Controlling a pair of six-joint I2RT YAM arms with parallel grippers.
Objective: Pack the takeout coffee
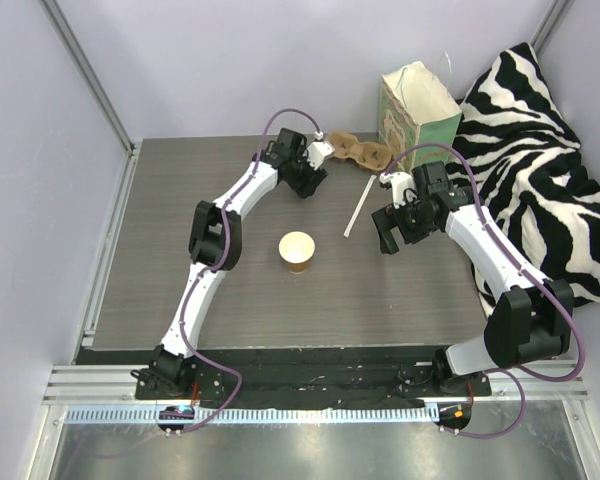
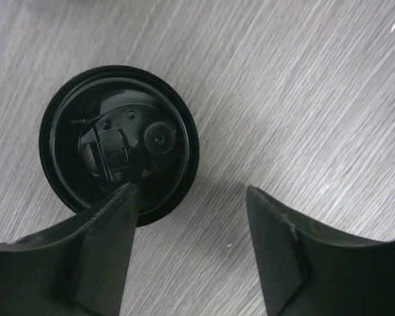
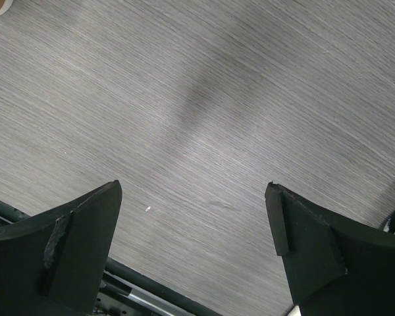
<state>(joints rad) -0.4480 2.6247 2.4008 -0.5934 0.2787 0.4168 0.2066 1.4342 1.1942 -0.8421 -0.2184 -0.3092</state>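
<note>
The tan paper cup (image 1: 297,251) stands open, without a lid, in the middle of the table. The round black lid (image 2: 118,145) lies flat on the table apart from the cup. It shows only in the left wrist view; in the top view my left gripper hides it. My left gripper (image 1: 307,186) (image 2: 189,191) is open just above the table at the far middle. Its left fingertip (image 2: 112,224) overlaps the lid's near edge, and the lid lies left of the gap. My right gripper (image 1: 390,238) (image 3: 194,187) is open and empty over bare table, right of the cup.
The brown pulp carrier (image 1: 358,152) lies at the back, right of the left gripper. The mint-green bag (image 1: 417,108) stands upright at the back right. A white stick (image 1: 358,210) lies between the grippers. A zebra-striped cloth (image 1: 540,150) covers the right side.
</note>
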